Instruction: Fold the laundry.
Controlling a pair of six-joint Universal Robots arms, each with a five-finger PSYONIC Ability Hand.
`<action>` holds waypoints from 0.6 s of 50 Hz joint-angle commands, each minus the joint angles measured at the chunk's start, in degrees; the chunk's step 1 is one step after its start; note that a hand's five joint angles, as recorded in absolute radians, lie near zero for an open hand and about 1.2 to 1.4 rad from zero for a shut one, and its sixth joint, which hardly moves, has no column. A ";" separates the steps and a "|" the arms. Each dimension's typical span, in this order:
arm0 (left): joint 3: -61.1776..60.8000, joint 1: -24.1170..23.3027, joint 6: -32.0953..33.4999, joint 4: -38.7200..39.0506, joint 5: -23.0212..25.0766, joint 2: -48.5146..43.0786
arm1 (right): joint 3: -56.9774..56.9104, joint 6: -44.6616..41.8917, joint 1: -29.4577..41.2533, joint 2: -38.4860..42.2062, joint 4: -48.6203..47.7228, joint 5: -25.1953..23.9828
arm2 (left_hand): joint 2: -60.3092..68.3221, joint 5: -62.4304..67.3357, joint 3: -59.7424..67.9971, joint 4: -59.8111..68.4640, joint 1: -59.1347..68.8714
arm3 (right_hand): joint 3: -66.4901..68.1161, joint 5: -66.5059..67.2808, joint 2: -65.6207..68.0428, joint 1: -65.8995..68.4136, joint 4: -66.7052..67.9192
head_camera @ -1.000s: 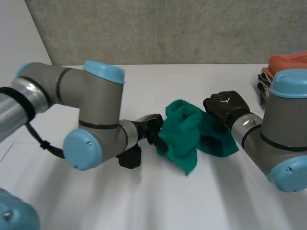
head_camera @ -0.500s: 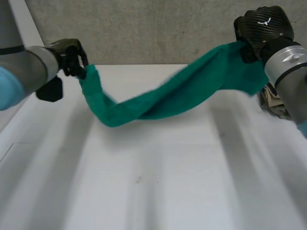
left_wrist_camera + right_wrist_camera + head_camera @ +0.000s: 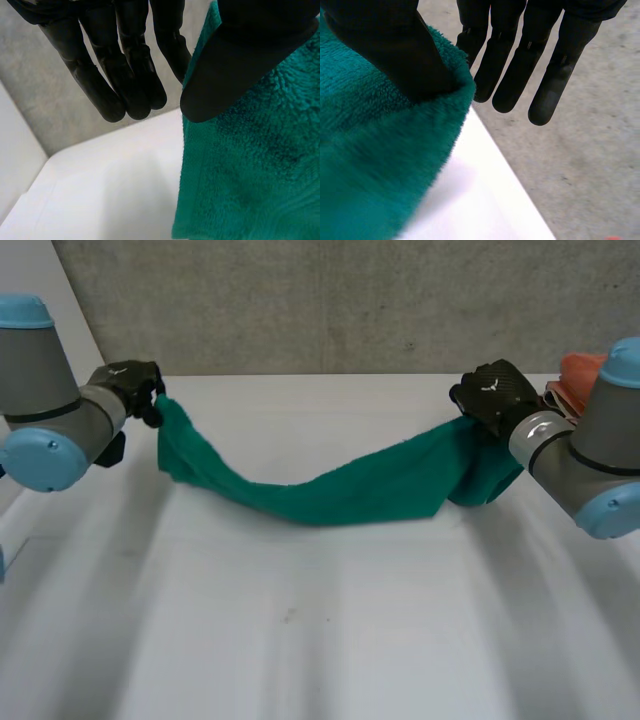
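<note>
A green towel (image 3: 340, 490) hangs stretched between my two hands, sagging in the middle onto the white table (image 3: 330, 640). My left hand (image 3: 130, 385) pinches its left end at the table's far left. In the left wrist view the thumb (image 3: 240, 65) presses the green towel (image 3: 250, 165) against the fingers (image 3: 130, 65). My right hand (image 3: 495, 395) holds the right end at the far right. In the right wrist view its thumb (image 3: 395, 45) pins the towel (image 3: 375, 150) beside the fingers (image 3: 520, 55).
A pile of folded cloth (image 3: 580, 375), orange on top, lies at the table's far right edge behind my right arm (image 3: 590, 460). A grey wall (image 3: 330, 300) runs along the table's back edge.
The towel was bunched between both hands near the table's middle. Both hands lifted and pulled apart, spreading it out, then came down lower with the towel's middle sagging to the table.
</note>
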 commanded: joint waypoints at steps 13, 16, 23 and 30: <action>-15.82 6.26 -1.46 5.80 4.86 9.66 | 19.05 9.32 -5.44 -11.33 -15.38 -4.29 | 11.55 13.43 12.09 11.56 14.53 | 11.83 12.54 12.51 14.91 11.40; -20.31 6.70 -0.32 5.54 7.23 9.13 | 23.09 8.26 -6.40 -10.63 -13.62 -7.72 | 11.55 13.43 12.09 11.56 14.53 | 11.83 12.54 12.51 14.91 11.40; -27.17 8.02 4.95 5.01 5.84 7.81 | 30.22 3.26 -6.84 -7.56 -12.65 -10.89 | 11.55 13.43 12.09 11.56 14.53 | 3.98 4.69 4.66 7.06 3.55; -30.33 8.63 7.85 4.40 2.77 10.18 | 31.63 1.14 -6.41 -7.73 -12.47 -3.88 | -32.02 -30.14 -31.48 -32.01 -29.04 | -27.81 -27.10 -27.13 -24.72 -28.23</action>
